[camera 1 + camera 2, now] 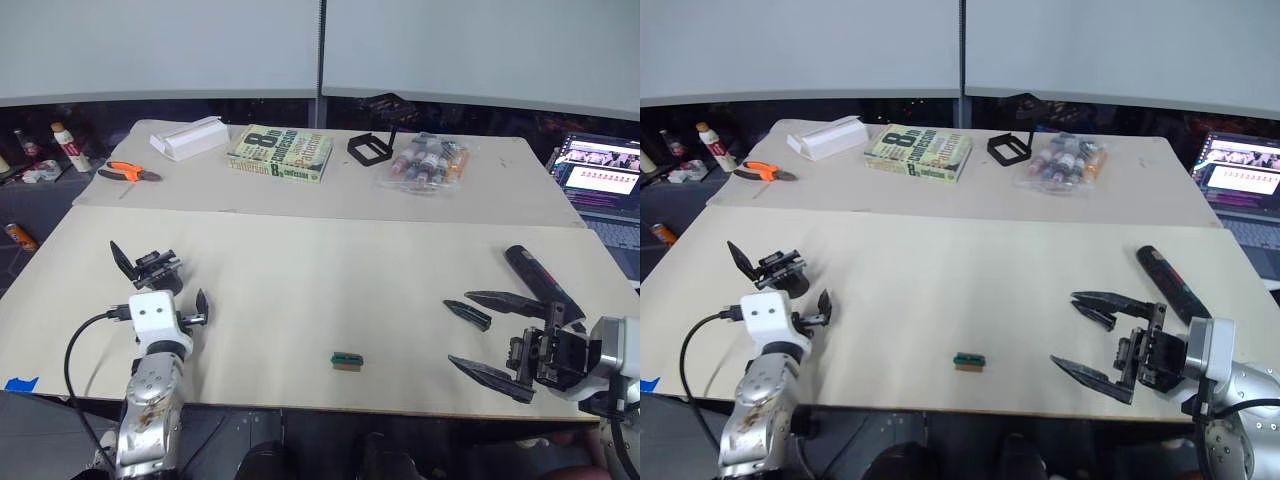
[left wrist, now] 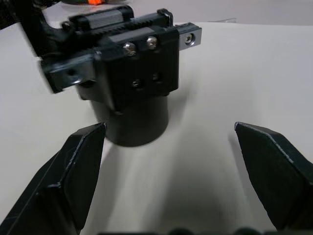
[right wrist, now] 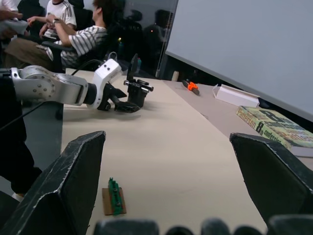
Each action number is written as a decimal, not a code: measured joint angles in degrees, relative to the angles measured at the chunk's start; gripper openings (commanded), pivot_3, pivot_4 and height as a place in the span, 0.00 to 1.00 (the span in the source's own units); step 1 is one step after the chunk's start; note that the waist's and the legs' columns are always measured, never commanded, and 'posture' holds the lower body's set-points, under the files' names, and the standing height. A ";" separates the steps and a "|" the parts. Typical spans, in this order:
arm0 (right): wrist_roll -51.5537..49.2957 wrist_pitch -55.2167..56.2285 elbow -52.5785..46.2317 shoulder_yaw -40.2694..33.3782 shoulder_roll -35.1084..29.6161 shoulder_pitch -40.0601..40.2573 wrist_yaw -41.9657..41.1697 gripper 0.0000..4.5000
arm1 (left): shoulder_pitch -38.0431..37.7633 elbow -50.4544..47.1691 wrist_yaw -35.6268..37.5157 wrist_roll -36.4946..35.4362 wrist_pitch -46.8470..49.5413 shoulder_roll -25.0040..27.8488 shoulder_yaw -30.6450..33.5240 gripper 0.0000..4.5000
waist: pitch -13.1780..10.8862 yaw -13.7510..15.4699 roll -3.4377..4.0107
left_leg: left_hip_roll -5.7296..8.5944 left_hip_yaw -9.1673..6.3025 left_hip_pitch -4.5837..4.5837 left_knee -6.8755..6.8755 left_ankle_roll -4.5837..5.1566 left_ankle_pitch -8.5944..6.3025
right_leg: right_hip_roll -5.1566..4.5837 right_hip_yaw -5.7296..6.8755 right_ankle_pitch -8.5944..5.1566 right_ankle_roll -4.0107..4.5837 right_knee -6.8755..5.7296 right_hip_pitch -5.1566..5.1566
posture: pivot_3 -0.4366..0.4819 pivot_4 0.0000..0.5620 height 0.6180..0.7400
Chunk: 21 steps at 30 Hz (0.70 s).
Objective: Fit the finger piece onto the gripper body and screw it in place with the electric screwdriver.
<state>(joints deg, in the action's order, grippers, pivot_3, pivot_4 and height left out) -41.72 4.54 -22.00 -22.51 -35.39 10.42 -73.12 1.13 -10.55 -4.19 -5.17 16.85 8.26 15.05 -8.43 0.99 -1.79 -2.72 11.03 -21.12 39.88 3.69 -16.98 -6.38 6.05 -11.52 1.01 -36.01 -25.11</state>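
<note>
Finger piece (image 1: pixel 467 314) lies loose on your tabletop (image 1: pixel 320 290) beside the wide-open right claw (image 1: pixel 497 338), far from the gripper body (image 1: pixel 155 268) at the open left claw (image 2: pixel 171 166); electric screwdriver (image 1: pixel 540 280) untouched, so nothing appears fitted or screwed.

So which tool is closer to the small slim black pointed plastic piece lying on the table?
Right. The right tool sits open just beside the slim black plastic piece; the left tool is open across the table, by the black mechanical block.
</note>
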 measured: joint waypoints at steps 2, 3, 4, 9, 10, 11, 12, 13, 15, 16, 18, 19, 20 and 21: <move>0.01 0.00 -0.11 -0.02 -0.05 0.19 0.37 1.00 | 1.56 2.11 -1.52 1.02 -0.35 -0.07 0.01 0.99 | 0.00 0.05 0.00 | 0.00 0.00 0.00 0.00 0.01 0.00 | -0.02 0.02 0.00 0.00 0.00 0.00 | 0.48 0.27 1.00; 0.01 0.00 -0.13 -0.04 -0.05 0.33 0.56 1.00 | 1.96 2.88 -1.86 1.15 -0.55 -0.05 0.01 0.99 | 0.00 0.07 0.00 | 0.00 0.00 0.00 0.00 0.01 0.01 | -0.02 0.03 0.00 0.00 0.00 0.00 | 0.48 0.27 1.00; 0.01 0.00 -0.23 -0.09 -0.07 0.72 0.72 1.00 | 2.55 3.80 -2.13 1.26 -1.08 -0.08 -0.02 0.99 | 0.00 0.08 0.00 | 0.00 0.00 0.00 0.00 0.01 0.01 | -0.03 0.04 0.00 0.00 0.00 0.00 | 0.48 0.27 1.00; 0.04 0.00 -0.99 -0.12 -0.12 1.64 1.03 1.00 | 5.89 9.26 -3.17 2.28 -4.55 0.85 0.24 0.99 | 0.00 0.43 0.00 | 0.00 -0.01 0.01 0.00 0.01 0.01 | -0.06 0.07 0.01 0.01 -0.01 0.01 | 0.48 0.27 1.00; 0.04 0.00 -0.99 -0.16 -0.14 1.76 1.02 1.00 | 6.25 9.96 -3.13 2.40 -5.15 1.04 0.22 0.99 | 0.00 0.45 0.00 | 0.00 -0.01 0.01 0.00 0.01 0.00 | -0.06 0.07 0.01 0.01 0.00 0.01 | 0.48 0.27 1.00; 0.05 0.00 -0.98 -0.20 -0.15 1.86 1.01 1.00 | 6.77 11.05 -3.09 2.51 -6.01 1.24 0.21 0.99 | 0.00 0.47 0.00 | 0.00 -0.01 0.01 0.00 0.01 0.00 | -0.06 0.08 0.01 0.01 0.00 0.01 | 0.48 0.27 1.00; 0.05 0.00 -0.98 -0.23 -0.18 1.89 0.99 1.00 | 7.08 11.58 -3.08 2.62 -6.40 1.37 0.20 0.99 | 0.00 0.48 0.00 | 0.00 -0.01 0.01 0.00 0.01 0.00 | -0.06 0.08 0.01 0.01 -0.01 0.01 | 0.48 0.27 1.00; 0.05 0.00 -0.98 -0.29 -0.22 1.89 0.99 1.00 | 7.26 11.96 -3.04 2.67 -6.69 1.51 0.18 0.99 | 0.00 0.49 0.00 | 0.00 -0.01 0.01 0.00 0.01 0.01 | -0.07 0.09 0.01 0.01 -0.01 0.01 | 0.48 0.27 1.00; 0.04 0.00 -0.97 -0.57 -0.37 1.90 1.02 1.00 | 7.86 12.83 -2.84 2.62 -6.76 1.82 0.21 0.93 | 0.01 0.51 0.01 | 0.00 -0.01 0.01 0.00 0.01 0.01 | -0.08 0.09 0.01 0.01 -0.02 0.01 | 0.48 0.27 1.00; 0.04 0.01 -0.96 -0.69 -0.54 1.94 1.02 1.00 | 7.96 13.03 -2.58 2.54 -6.76 2.02 0.24 0.87 | 0.01 0.51 0.01 | 0.00 -0.01 0.01 0.00 0.00 0.01 | -0.07 0.09 0.01 0.01 -0.02 0.01 | 0.48 0.27 1.00; 0.04 0.01 -0.95 -0.99 -0.79 2.20 0.99 1.00 | 8.09 13.42 -2.42 2.32 -6.77 2.52 0.62 0.69 | 0.01 0.51 0.02 | -0.01 -0.02 0.02 0.00 0.00 0.01 | -0.07 0.10 0.01 0.01 -0.02 0.01 | 0.48 0.27 1.00; 0.04 0.01 -0.95 -1.08 -0.79 2.42 0.99 1.00 | 8.14 13.59 -2.41 2.26 -6.77 2.68 0.96 0.55 | 0.02 0.52 0.02 | -0.01 -0.03 0.02 0.00 0.00 0.01 | -0.08 0.10 0.01 0.01 -0.02 0.01 | 0.48 0.27 1.00; 0.04 0.02 -0.95 -1.09 -0.79 2.67 0.99 1.00 | 8.17 13.64 -2.23 2.08 -6.84 2.70 1.04 0.51 | 0.02 0.54 0.03 | -0.01 -0.03 0.01 0.00 0.00 0.01 | -0.08 0.10 0.01 0.01 -0.02 0.01 | 0.48 0.27 1.00; 0.04 0.04 -0.95 -1.12 -0.79 3.01 0.99 1.00 | 8.17 13.71 -2.14 1.84 -6.96 2.70 1.06 0.51 | 0.02 0.56 0.03 | -0.01 -0.03 0.01 0.00 0.00 0.01 | -0.09 0.10 0.01 0.01 -0.01 0.01 | 0.48 0.27 1.00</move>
<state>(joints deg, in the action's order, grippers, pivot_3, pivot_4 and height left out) -41.68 4.59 -22.95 -23.64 -36.17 13.43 -72.13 9.31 3.16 -6.33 -3.33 9.89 10.96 16.11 -8.41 1.55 -1.76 -2.72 11.00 -21.11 39.88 3.69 -16.97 -6.47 6.15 -11.51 1.02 -36.02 -25.10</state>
